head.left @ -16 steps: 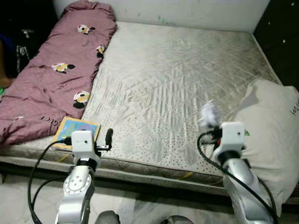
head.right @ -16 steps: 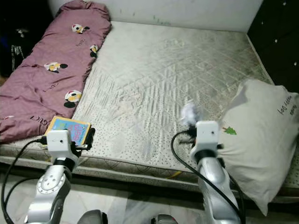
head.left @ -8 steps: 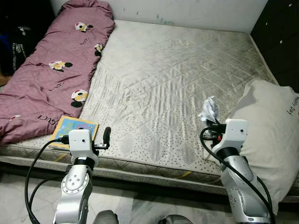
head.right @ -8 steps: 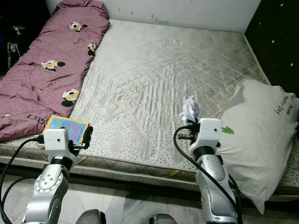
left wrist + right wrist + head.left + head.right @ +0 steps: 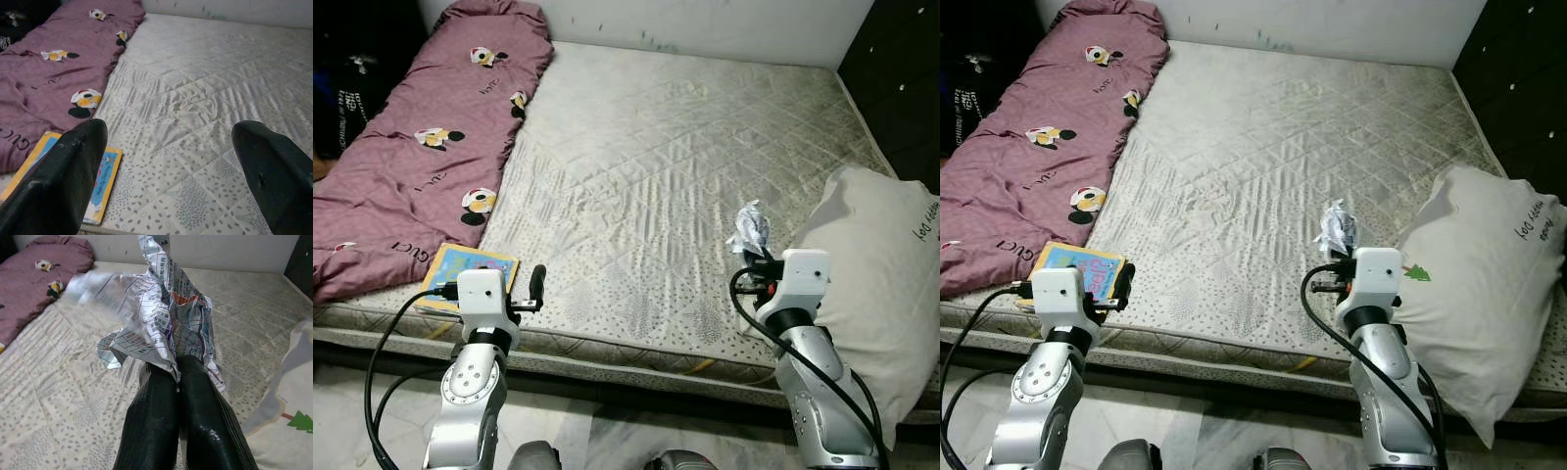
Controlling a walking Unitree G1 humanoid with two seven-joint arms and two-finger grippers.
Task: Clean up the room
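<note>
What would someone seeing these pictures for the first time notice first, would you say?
Most likely the crumpled paper pinched between the shut fingers of the right gripper, held up over the bare mattress beside the white pillow. Next, the long pink blanket with cartoon prints along the mattress's left side, with a colourful book at its near end. The left gripper hangs open near that book.

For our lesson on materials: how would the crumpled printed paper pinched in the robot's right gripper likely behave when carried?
The crumpled paper probably weighs very little: it stands up above the right gripper, pinched only at its lower edge. Its creases suggest it crushes easily and would not spring back. Being thin, it may tear if tugged, and looks unlikely to roll.
</note>
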